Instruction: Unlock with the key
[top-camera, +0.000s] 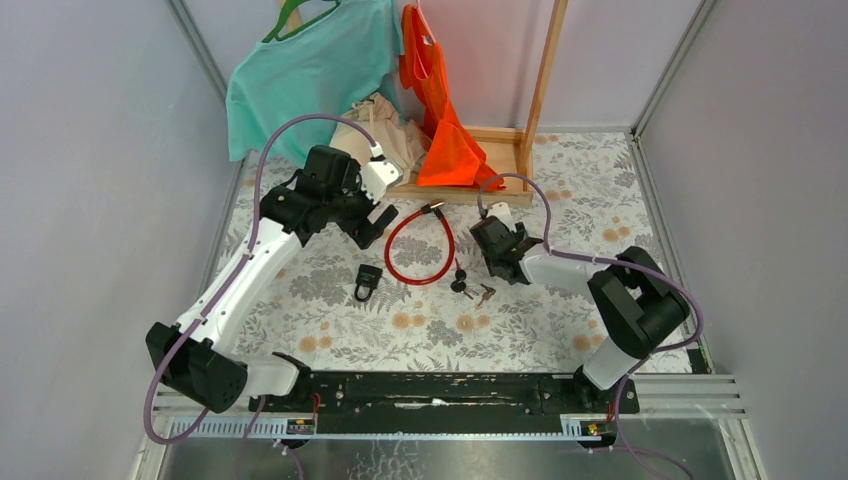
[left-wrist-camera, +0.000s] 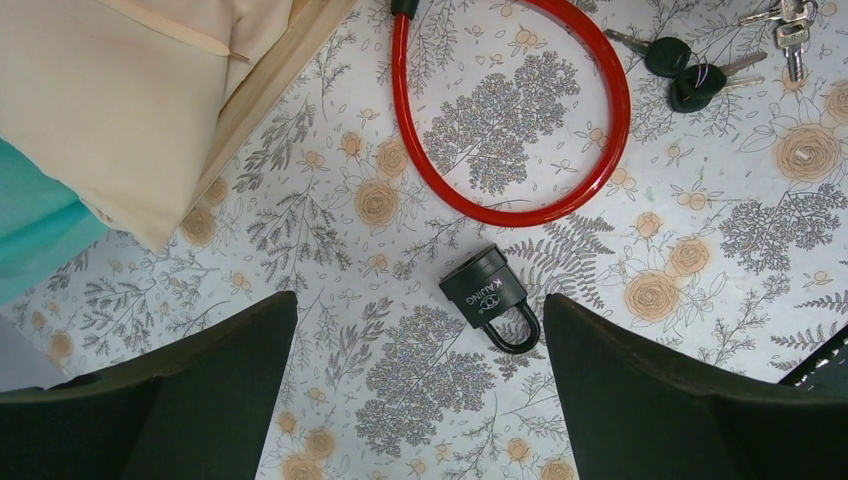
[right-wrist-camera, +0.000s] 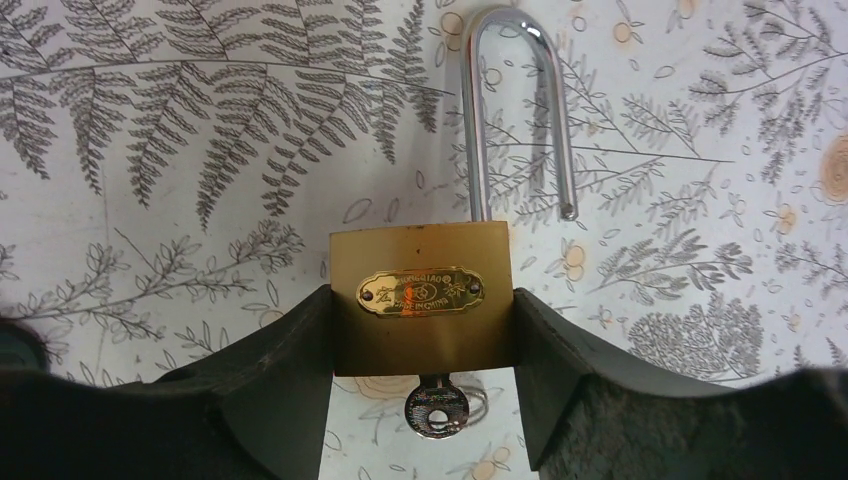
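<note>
In the right wrist view my right gripper (right-wrist-camera: 423, 318) is shut on a brass padlock (right-wrist-camera: 420, 262), one finger on each side of its body. A silver key (right-wrist-camera: 436, 409) sticks in the keyhole at the body's underside. The chrome shackle (right-wrist-camera: 520, 60) is sprung open, with one leg free of the body. In the top view this gripper (top-camera: 492, 247) is low over the table centre and hides the padlock. My left gripper (left-wrist-camera: 420, 300) is open and empty above a black padlock (left-wrist-camera: 488, 294), which lies flat on the cloth (top-camera: 367, 282).
A red cable lock (top-camera: 420, 247) loops between the two grippers. Black-headed keys (top-camera: 459, 283) and a small silver key bunch (top-camera: 485, 294) lie beside it. A wooden rack base (top-camera: 500, 165) with teal, beige and orange clothes stands at the back.
</note>
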